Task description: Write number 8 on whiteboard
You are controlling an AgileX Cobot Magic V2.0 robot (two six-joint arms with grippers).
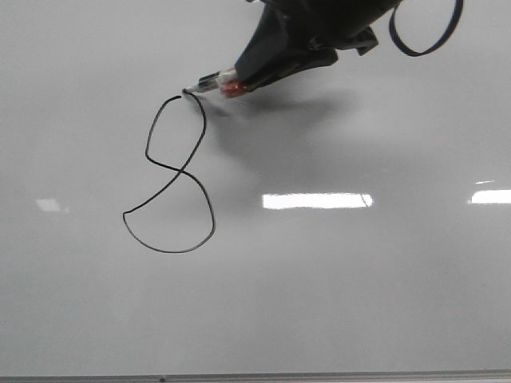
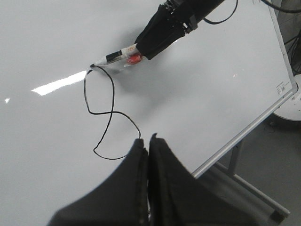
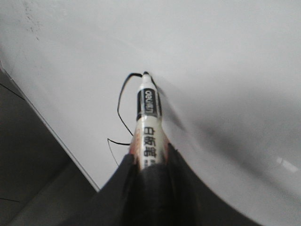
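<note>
A thin black number 8 [image 1: 172, 179] is drawn on the whiteboard [image 1: 359, 303], on the left half, well above the dark bottom edge. Its top loop is narrow and its bottom loop is wide and round. A small gap is seen at the very top of the line.

A marker [image 1: 211, 83] is squeezed tight in the right gripper [image 1: 263, 70]. The marker's black tip is set right at the top of the 8, beside the gap, and the gripper is found up and to the right of the 8, nearer the far edge of the board.

The left gripper [image 2: 147, 155] is pressed shut with nothing in it. It is held up in the air, well away from the 8
</note>
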